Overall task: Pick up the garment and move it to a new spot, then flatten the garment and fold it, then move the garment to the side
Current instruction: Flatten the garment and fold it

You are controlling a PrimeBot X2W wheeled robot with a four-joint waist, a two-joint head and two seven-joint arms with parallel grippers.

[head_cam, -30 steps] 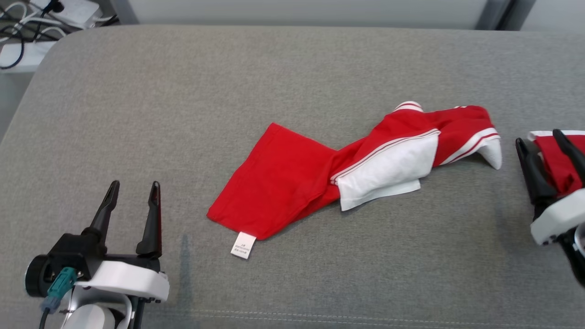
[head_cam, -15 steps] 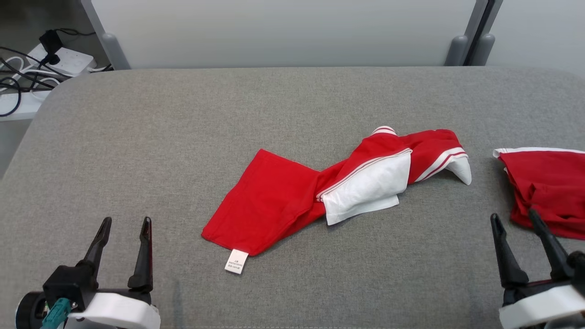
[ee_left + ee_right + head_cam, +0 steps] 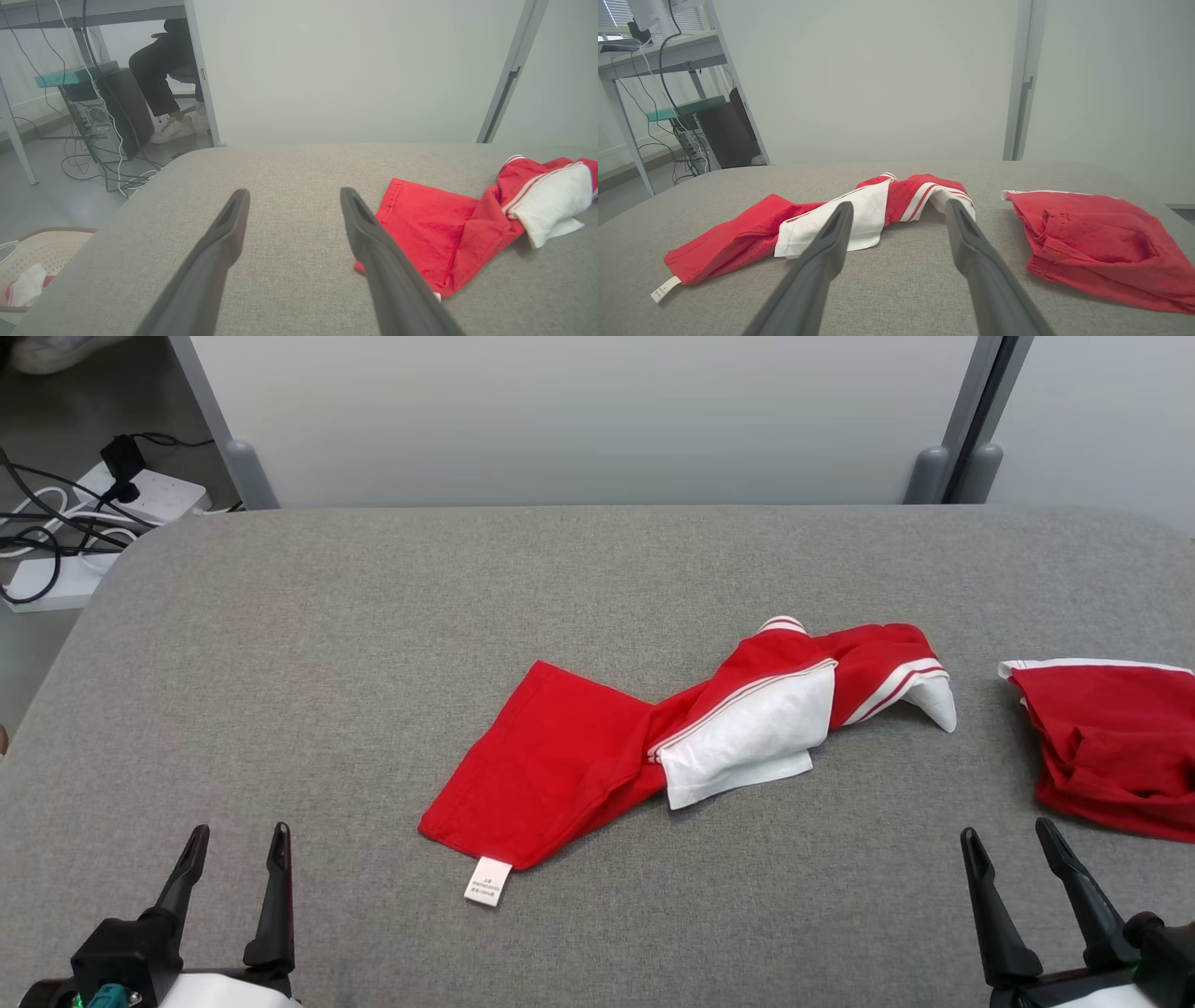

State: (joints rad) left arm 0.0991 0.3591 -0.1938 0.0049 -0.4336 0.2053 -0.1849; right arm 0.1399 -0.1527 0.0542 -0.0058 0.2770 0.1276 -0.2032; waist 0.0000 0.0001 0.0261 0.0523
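Just now right hand pulled back off folded red garment at the surface's right edge; it and left hand spread, empty, so crumpled garment at centre likely next.

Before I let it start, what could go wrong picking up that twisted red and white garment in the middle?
The garment lies twisted, so a pinch may catch only one layer and leave it bunched. A second red garment lies near the right gripper; it could be grabbed instead.
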